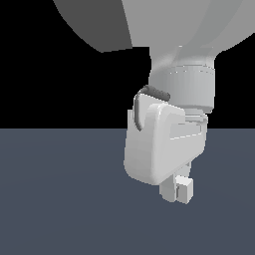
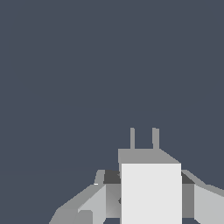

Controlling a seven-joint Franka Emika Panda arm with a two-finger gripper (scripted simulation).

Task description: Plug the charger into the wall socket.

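So far only the grasp looks done: the hand (image 2: 151, 197) is clenched on the charger (image 2: 151, 192), prongs pointing toward twelve o'clock over the bare table (image 2: 87, 65), while the socket is out of view, leaving alignment and insertion.

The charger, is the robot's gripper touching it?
Touching. In the wrist view the charger sits squeezed between the gripper fingers, no gap either side, its prongs pointing away.
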